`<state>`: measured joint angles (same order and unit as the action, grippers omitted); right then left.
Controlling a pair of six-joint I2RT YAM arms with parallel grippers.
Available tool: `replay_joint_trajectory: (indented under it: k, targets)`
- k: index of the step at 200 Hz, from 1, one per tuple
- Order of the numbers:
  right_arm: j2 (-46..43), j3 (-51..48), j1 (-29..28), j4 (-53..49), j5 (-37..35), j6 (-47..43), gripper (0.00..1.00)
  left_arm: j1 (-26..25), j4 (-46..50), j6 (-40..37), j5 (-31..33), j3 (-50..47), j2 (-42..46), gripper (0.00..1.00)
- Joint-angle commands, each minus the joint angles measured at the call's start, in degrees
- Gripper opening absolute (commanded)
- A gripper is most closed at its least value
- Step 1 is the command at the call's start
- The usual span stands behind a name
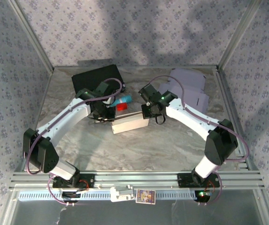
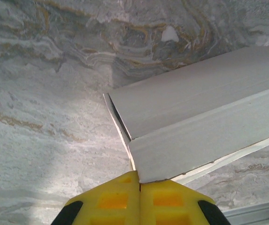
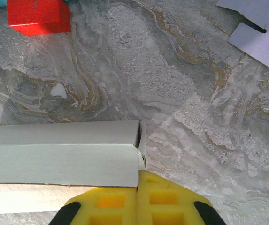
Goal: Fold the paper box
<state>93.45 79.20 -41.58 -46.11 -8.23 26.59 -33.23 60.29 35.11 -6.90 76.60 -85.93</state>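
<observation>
Mid-frame, the left fingers (image 2: 120, 199) and right fingers (image 3: 115, 199) pinch opposite ends of the paper box (image 1: 130, 124). Uneven pulling could tear its thin flaps.

White paper box (image 1: 130, 124), partly folded, mid-table.

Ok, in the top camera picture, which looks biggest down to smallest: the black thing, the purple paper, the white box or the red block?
Largest: the black slab and the purple paper look about alike. Both are partly hidden, so I won't rank them.
Next: the white box.
Smallest: the red block.
</observation>
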Motion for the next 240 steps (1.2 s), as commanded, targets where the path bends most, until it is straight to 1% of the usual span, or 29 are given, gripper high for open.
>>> replay_joint_trajectory:
  k: [1,115,175,240]
  targets:
    - [2.24,0.34,-1.35,-3.43,0.73,1.55,0.00,0.21,0.55,1.74,-5.56,1.78,-0.81,0.00]
    - [3.36,0.67,-4.24,-3.79,-3.98,5.73,0.00,2.56,0.34,4.43,-12.22,1.16,-1.15,0.00]
    - [4.88,1.48,-5.03,-3.75,-4.58,8.59,0.00,2.76,0.35,4.52,-13.32,0.13,-0.63,0.00]
    - [6.27,3.23,-5.32,-4.99,-4.60,9.00,0.00,2.38,-1.42,4.49,-13.87,-2.14,0.74,0.00]
